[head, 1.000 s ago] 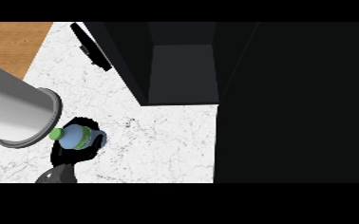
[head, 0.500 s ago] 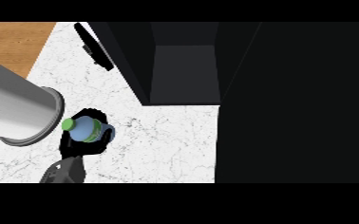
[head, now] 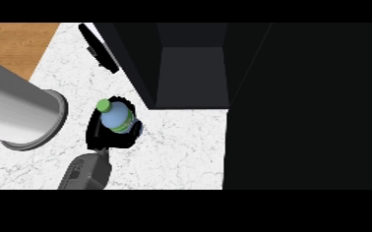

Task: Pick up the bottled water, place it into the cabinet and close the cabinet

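counter top (head: 181, 147): white marble with thin grey veining. strip at upper left (head: 22, 42): orange-brown wood grain. cabinet (head: 189, 64): black walls, dark grey inner floor; open door (head: 98, 46) black. bottled water (head: 116, 118): pale blue body, green cap, green band. hand (head: 109, 136) around it: black, on a dark grey forearm (head: 87, 172). cylinder at left edge (head: 25, 115): light grey, shaded darker at rim.

No readable text, no brand, number or sign anywhere, green band on the bottled water (head: 116, 118) plain and without legible lettering
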